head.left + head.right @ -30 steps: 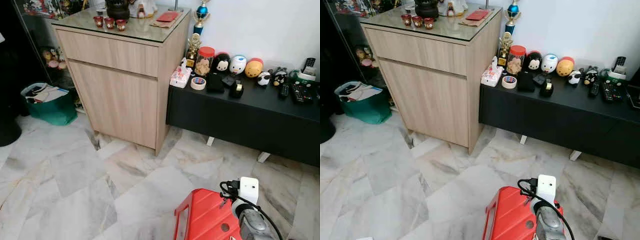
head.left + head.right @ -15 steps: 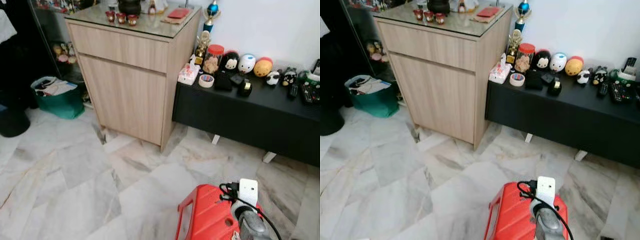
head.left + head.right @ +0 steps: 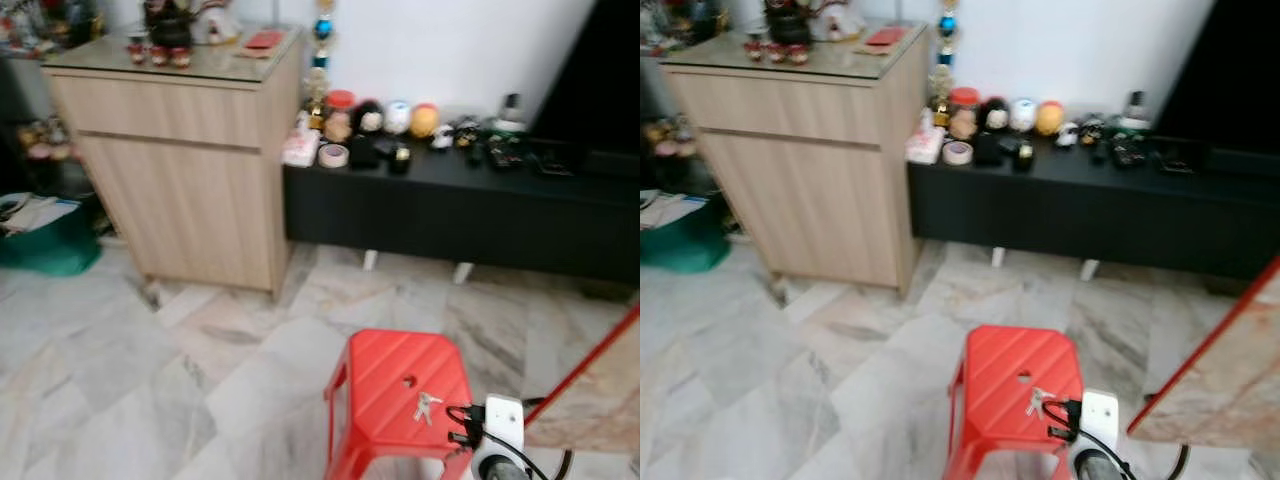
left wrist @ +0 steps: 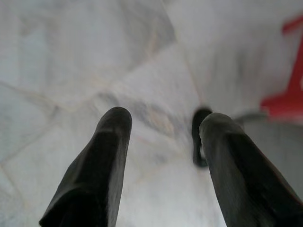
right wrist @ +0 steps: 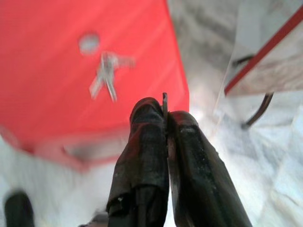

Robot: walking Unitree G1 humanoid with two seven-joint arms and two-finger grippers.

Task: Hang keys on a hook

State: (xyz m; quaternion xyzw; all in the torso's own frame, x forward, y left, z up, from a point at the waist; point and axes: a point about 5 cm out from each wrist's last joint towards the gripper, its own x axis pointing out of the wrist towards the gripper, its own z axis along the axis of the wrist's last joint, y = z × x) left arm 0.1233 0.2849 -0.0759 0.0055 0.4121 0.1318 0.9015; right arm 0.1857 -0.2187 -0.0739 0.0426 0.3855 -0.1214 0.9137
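Note:
A small bunch of silver keys (image 3: 425, 405) lies on top of a red plastic stool (image 3: 395, 385), near the hole in its seat. In the right wrist view the keys (image 5: 108, 73) are just beyond my right gripper (image 5: 163, 106), whose black fingers are pressed shut, with nothing of the keys between them. The right arm's wrist (image 3: 495, 440), with a white block and black cable, hangs beside the stool's near right corner. My left gripper (image 4: 163, 123) hangs open over the marble floor, with nothing between its fingers.
A light wooden cabinet (image 3: 180, 170) stands at the left. Next to it a low black bench (image 3: 450, 210) carries figurines and remotes. A green bag (image 3: 45, 240) sits on the floor at the far left. A red-edged marble-patterned panel (image 3: 1230, 380) leans in at the right.
The camera has swung to the right and the picture is blurred. The whole stool top with the keys on it has come into view. The things themselves have not moved.

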